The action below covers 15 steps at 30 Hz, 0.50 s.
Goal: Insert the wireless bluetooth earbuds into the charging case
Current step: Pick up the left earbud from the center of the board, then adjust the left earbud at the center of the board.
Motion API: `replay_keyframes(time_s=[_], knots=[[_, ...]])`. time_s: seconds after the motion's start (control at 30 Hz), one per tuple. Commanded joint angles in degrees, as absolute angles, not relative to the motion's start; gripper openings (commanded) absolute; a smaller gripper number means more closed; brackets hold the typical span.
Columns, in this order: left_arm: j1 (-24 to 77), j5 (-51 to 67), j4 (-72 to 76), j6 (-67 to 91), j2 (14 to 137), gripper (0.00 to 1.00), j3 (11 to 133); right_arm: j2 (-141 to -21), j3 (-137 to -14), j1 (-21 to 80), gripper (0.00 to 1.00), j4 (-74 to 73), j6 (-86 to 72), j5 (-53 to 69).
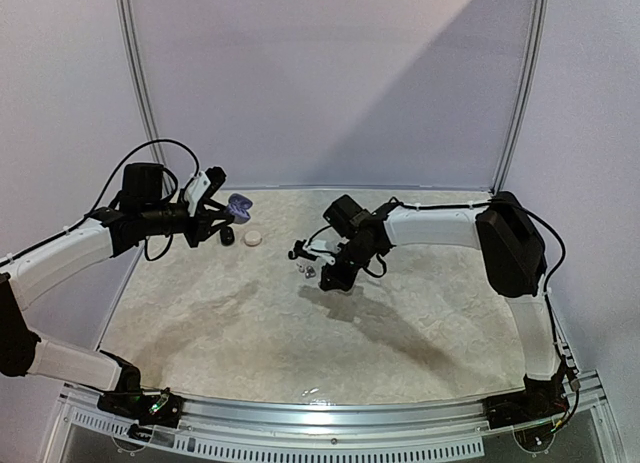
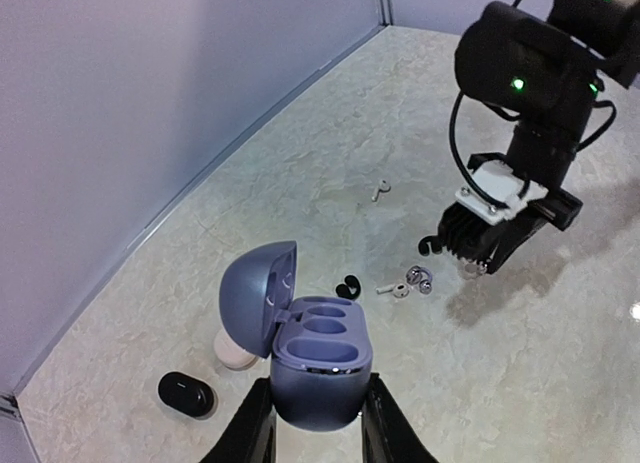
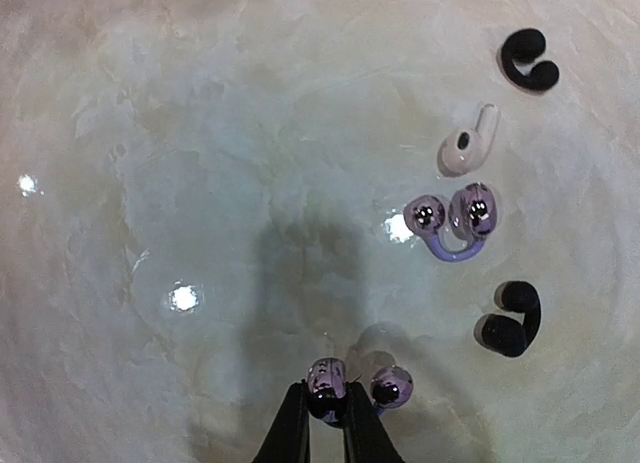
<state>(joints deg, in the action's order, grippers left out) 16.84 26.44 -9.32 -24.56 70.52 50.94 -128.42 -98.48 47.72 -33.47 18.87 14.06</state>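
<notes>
My left gripper (image 2: 318, 415) is shut on the blue-purple charging case (image 2: 320, 363), held above the table with its lid swung open to the left and its wells empty. In the top view the case (image 1: 237, 206) sits at the left gripper's (image 1: 226, 215) tip. My right gripper (image 3: 327, 411) is shut on one ball of a purple clip-shaped earbud (image 3: 330, 375), a little above the table. On the marble lie another purple earbud (image 3: 450, 218), a white stemmed one (image 3: 467, 145) and two black ones (image 3: 528, 63) (image 3: 510, 321). The right gripper (image 2: 485, 265) hangs right of these.
A black pebble-like case (image 2: 186, 393) and a whitish round case (image 2: 235, 353) lie on the table below and left of the held case. Another white stemmed earbud (image 2: 380, 189) lies farther back. The enclosure's wall runs along the left edge.
</notes>
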Motion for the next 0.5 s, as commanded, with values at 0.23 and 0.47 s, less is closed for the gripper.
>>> replay_keyframes(time_s=[0.23, 0.47], knots=[[19.15, 33.03, -11.82, -37.05, 72.28, 0.00, 49.51, -120.65, -98.15, 43.31, 0.03, -38.21, 6.43, 33.46], [23.37, 37.09, -17.37, -48.34, 71.55, 0.00, 51.37, -116.36, -106.14, 44.48, 0.03, -48.26, 5.15, 37.85]])
